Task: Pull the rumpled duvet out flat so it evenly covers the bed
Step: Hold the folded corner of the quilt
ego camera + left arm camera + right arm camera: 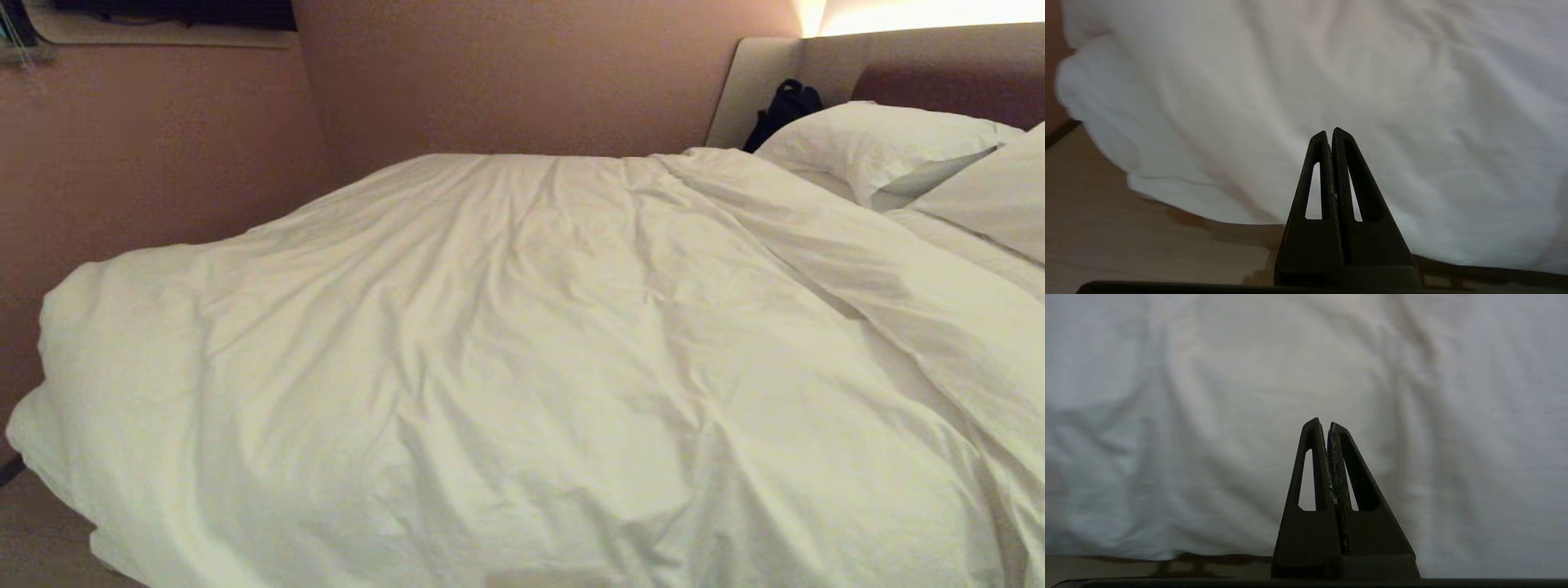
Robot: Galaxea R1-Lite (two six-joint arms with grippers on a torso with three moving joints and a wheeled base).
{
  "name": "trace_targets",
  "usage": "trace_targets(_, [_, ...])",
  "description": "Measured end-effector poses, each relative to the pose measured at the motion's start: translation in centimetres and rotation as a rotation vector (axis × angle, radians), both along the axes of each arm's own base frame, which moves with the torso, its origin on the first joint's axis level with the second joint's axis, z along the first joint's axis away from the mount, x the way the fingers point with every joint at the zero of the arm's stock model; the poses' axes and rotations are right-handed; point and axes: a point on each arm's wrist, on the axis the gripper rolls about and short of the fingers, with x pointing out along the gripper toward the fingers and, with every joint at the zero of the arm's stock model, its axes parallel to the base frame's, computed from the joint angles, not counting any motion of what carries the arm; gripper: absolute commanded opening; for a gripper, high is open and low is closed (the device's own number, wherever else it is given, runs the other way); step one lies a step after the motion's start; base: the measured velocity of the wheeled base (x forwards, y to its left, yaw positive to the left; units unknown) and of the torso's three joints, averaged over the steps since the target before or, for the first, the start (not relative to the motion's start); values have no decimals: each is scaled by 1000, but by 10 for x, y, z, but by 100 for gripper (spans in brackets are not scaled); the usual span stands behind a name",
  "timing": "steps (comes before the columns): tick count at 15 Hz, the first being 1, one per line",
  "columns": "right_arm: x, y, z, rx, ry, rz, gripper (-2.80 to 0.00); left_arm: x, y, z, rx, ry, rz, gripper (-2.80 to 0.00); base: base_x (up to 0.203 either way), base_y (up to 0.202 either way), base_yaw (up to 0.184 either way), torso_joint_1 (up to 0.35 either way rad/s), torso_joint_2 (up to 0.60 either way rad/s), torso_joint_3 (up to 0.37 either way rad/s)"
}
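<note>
The white, wrinkled duvet (506, 359) lies spread over most of the bed, bunched at the foot corner on the left and with a thick fold running diagonally near the pillows. The bed's padded headboard (939, 73) shows at the far right. Neither arm appears in the head view. My left gripper (1329, 132) is shut and empty, pointing at the duvet (1331, 73) where its hem hangs over the bed's side. In front of the hanging duvet (1249, 416), my right gripper (1322, 424) is also shut with nothing in it.
Two white pillows (882, 147) lie by the headboard, with a black bag (784, 110) in the corner behind them. A pinkish wall (490, 73) runs along the bed's far side. Light wooden floor (1126, 245) shows below the duvet's hem.
</note>
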Motion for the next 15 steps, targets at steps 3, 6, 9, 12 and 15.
trace_targets(3, [0, 0, 0, 0, 0, -1, -280, 0, 0, 0, -3, 0, 0, -280, 0, 194, 1, 5, 2, 4])
trace_targets(6, [0, 0, 0, 0, 0, 0, -280, 0, 0, 0, -4, 0, 1, -280, 0, 194, 1, 2, 2, 1])
trace_targets(9, [0, 0, 0, 0, 0, 0, -280, 0, 0, 0, -5, 0, 2, -280, 0, 197, 0, 4, 2, 0])
trace_targets(12, [0, 0, 0, 0, 0, 0, -280, 0, 0, 0, -6, 0, 4, -280, 0, 195, 0, 2, 3, 4])
trace_targets(15, [0, 0, 0, 0, 0, 0, -280, 0, 0, 0, -8, -1, 6, -280, 0, 195, -1, 1, 3, 5])
